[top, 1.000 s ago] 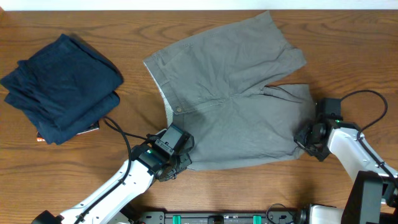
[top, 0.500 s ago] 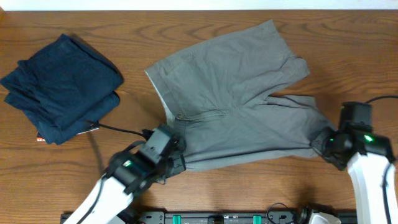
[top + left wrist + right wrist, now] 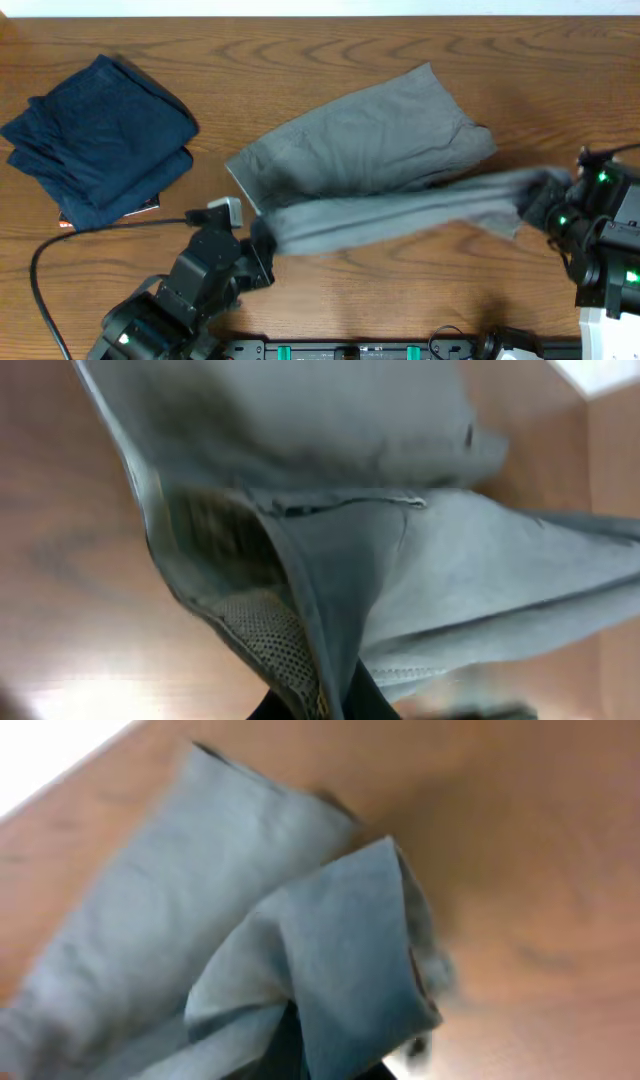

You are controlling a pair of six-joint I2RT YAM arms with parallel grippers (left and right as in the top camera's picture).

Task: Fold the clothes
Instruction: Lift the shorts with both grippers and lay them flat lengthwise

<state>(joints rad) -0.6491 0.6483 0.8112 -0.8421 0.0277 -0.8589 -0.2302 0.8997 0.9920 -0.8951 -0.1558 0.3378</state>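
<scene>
The grey shorts lie at the table's middle, far leg flat, near edge lifted off the wood. My left gripper is shut on the waistband corner; its wrist view shows grey cloth and mesh lining draped over the fingers. My right gripper is shut on the near leg's hem, which hangs in a blurred fold in its wrist view over the fingers. The raised edge stretches between both grippers.
A stack of dark navy folded garments lies at the far left, with a small card poking out beneath it. Bare wooden table lies along the front. A black cable loops at the front left.
Both grippers have risen with the near edge of the shorts, lifting it off the table and stretching it. The near leg now hangs folded toward the far leg.
</scene>
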